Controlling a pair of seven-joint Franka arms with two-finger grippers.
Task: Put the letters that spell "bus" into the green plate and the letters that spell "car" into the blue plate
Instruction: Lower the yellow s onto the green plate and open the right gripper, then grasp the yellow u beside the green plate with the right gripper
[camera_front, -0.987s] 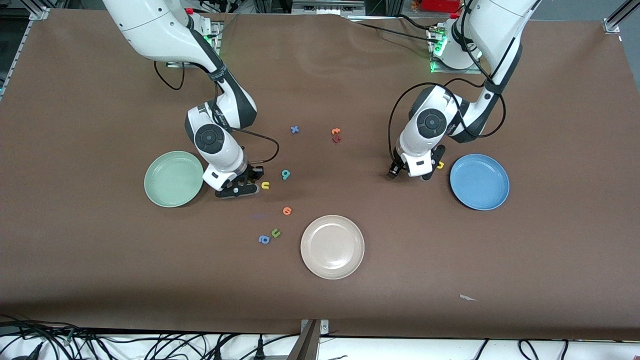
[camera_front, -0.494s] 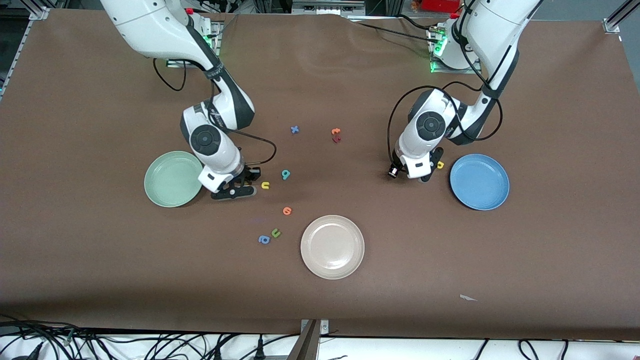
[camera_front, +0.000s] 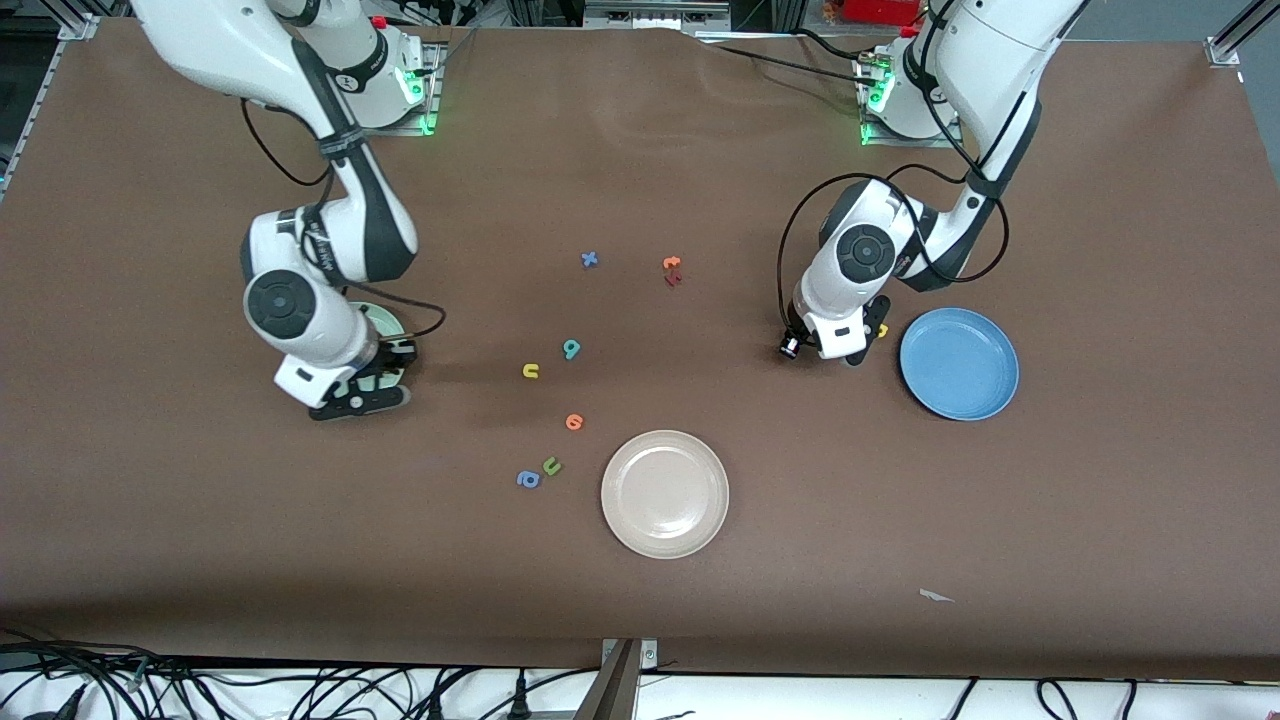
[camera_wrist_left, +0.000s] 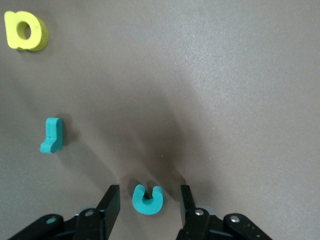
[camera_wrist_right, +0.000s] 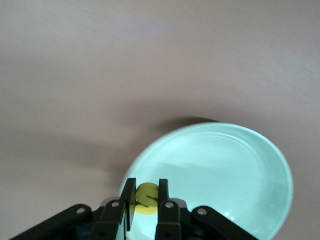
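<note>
My right gripper (camera_wrist_right: 146, 182) clamps the yellow "s" (camera_wrist_right: 146, 198) over the green plate (camera_wrist_right: 225, 165): release next. My left gripper (camera_wrist_left: 148, 189) straddles the teal "c" (camera_wrist_left: 148, 206), jaws apart: close.

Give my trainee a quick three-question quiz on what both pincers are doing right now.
1. True or false: the right pincer holds a yellow letter over the green plate.
2. Which letter lies between the left pincer's open fingers? A) teal "c" B) yellow "a" C) teal "r"
3. Which plate stands nearest the front camera?
Key: 1 true; 2 A; 3 the cream-white plate.
</note>
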